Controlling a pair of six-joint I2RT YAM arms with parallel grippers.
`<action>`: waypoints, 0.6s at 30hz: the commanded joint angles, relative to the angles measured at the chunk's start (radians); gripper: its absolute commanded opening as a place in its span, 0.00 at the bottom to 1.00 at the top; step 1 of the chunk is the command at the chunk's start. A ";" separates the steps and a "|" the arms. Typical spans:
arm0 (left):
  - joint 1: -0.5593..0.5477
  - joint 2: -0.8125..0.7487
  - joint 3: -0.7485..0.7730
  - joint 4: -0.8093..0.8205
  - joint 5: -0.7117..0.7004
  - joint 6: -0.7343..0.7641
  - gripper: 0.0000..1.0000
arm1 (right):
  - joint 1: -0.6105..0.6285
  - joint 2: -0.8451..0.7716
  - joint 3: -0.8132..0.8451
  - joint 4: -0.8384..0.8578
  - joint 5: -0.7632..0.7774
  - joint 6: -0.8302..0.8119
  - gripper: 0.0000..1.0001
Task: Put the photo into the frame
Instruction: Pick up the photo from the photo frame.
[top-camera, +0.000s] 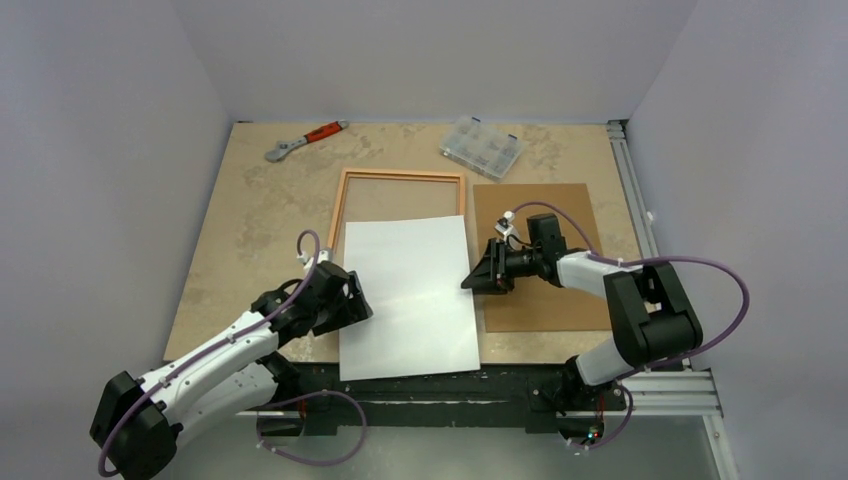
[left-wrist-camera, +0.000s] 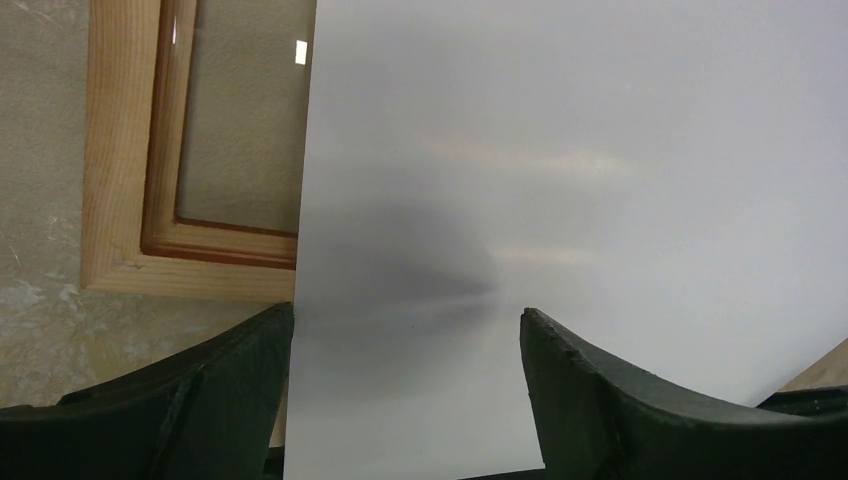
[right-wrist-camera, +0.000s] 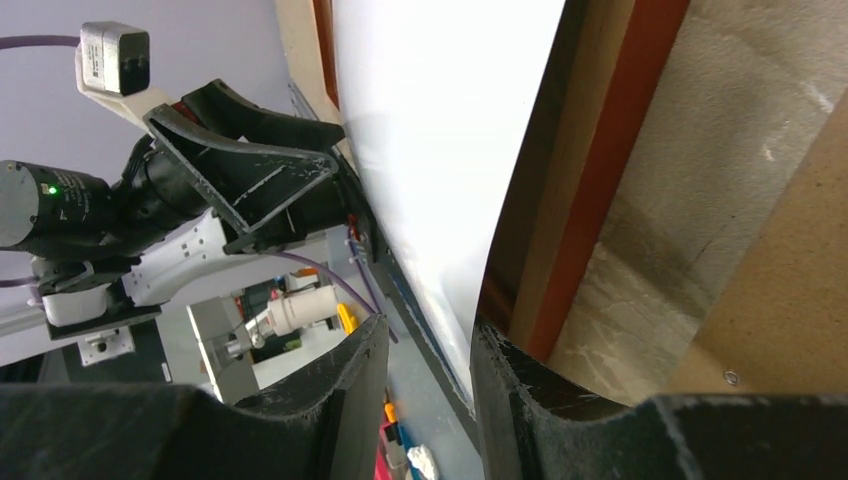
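The photo (top-camera: 408, 295) lies white back up at the table's middle, its top part over the lower half of the frame (top-camera: 400, 176). My left gripper (top-camera: 352, 298) is at the photo's left edge. In the left wrist view (left-wrist-camera: 405, 315) its jaws stand wide open over the photo (left-wrist-camera: 580, 150), with the pale wood frame (left-wrist-camera: 120, 150) to the left. My right gripper (top-camera: 470, 280) is at the photo's right edge, rolled on its side. In the right wrist view (right-wrist-camera: 428, 325) its jaws are a little apart, the photo's (right-wrist-camera: 440, 120) raised edge at the gap, over the frame (right-wrist-camera: 600, 150).
The brown backing board (top-camera: 545, 300) lies right of the frame, under my right arm, and shows in the right wrist view (right-wrist-camera: 790, 300). A wrench with a red handle (top-camera: 305, 140) and a clear parts box (top-camera: 482, 147) sit at the back. The photo's near edge reaches the table's front edge.
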 joint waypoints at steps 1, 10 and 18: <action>0.007 0.006 0.021 0.064 0.028 0.023 0.80 | 0.031 0.004 -0.008 0.093 -0.046 0.055 0.35; 0.008 0.013 0.018 0.072 0.036 0.029 0.79 | 0.097 0.054 -0.005 0.211 -0.028 0.154 0.35; 0.008 0.001 0.022 0.050 0.031 0.029 0.79 | 0.103 0.061 -0.022 0.289 -0.036 0.228 0.19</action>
